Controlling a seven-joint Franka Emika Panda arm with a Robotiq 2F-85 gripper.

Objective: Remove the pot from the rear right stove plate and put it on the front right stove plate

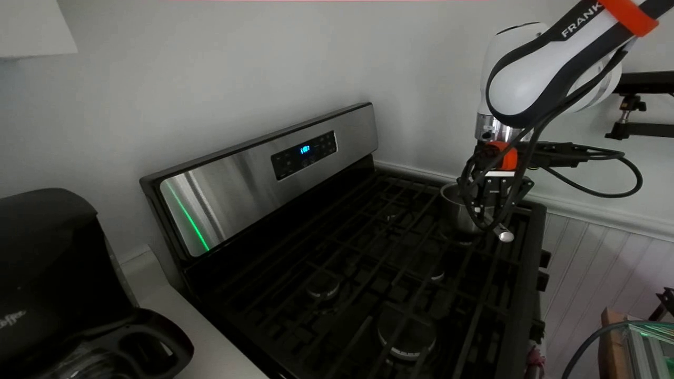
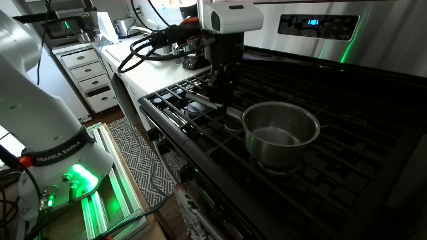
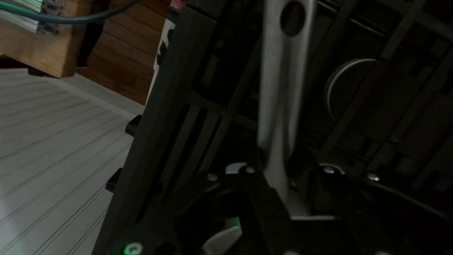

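The silver pot (image 2: 282,130) stands level at the front right burner, the front right stove plate (image 1: 465,242), in both exterior views. I cannot tell whether its base touches the grate. Its inside looks empty. My gripper (image 2: 223,104) points down and is shut on the pot's straight handle, near the pot wall. In the wrist view the handle (image 3: 285,71) passes between the dark fingertips (image 3: 277,159), and part of the pot's rim (image 3: 224,239) shows at the bottom. The rear right stove plate (image 1: 390,215) shows dark and bare behind the pot.
More burners (image 1: 322,285) and grates fill the black cooktop. The control panel (image 1: 304,155) stands along the back. A coffee maker (image 1: 52,273) and a white counter (image 2: 146,73) lie on the left side. Knobs (image 2: 163,146) and a towel (image 2: 191,210) are at the stove's front.
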